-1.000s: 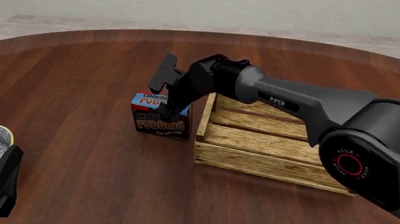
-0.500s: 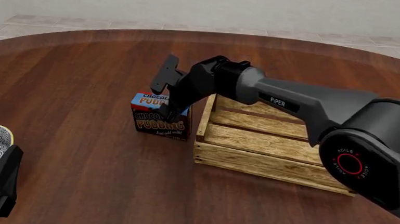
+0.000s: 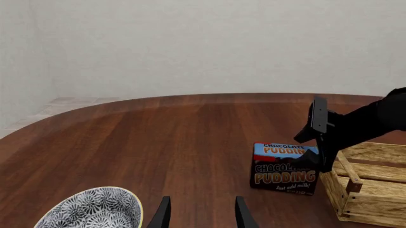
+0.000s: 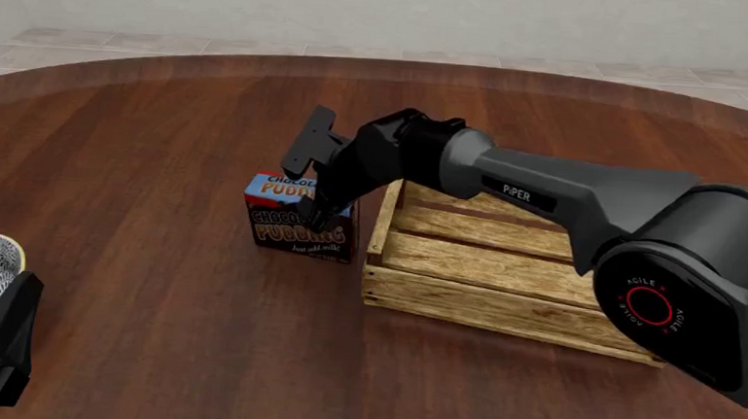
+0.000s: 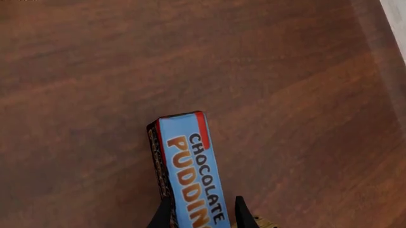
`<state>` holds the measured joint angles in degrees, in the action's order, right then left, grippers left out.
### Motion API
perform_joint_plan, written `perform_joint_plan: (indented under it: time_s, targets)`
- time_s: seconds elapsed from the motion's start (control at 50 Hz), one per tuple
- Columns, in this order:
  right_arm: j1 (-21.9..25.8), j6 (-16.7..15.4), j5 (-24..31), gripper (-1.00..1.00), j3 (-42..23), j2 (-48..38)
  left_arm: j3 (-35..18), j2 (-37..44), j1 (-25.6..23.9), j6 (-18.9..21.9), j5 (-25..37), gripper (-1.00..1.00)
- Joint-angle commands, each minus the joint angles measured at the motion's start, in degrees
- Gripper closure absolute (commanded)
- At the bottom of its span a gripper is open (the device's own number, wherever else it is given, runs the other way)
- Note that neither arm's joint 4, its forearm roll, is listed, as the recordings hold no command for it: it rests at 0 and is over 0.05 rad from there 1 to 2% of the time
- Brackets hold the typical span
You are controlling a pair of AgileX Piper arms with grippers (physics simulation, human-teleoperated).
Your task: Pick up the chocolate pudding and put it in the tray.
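Front view: chocolate pudding upright on the table, just left of the tray; right gripper reaches down over its top. Left wrist view: left gripper fingers spread, holding nothing, beside a patterned bowl, well apart from the carton. Right wrist view: open fingertips straddle the carton's blue top.
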<state>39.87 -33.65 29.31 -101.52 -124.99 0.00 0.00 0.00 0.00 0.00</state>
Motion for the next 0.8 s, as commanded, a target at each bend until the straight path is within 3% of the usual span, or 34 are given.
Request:
perform_joint_plan:
  time_s: [0.02, 0.8]
  targets:
    - [-0.3, 0.3, -0.4, -1.0, 0.2, -0.2, 0.0, 0.0, 0.0, 0.0, 0.0, -1.0]
    - [0.1, 1.4, -1.0, -1.0, 0.1, -1.2, 0.0, 0.0, 0.0, 0.0, 0.0, -1.0]
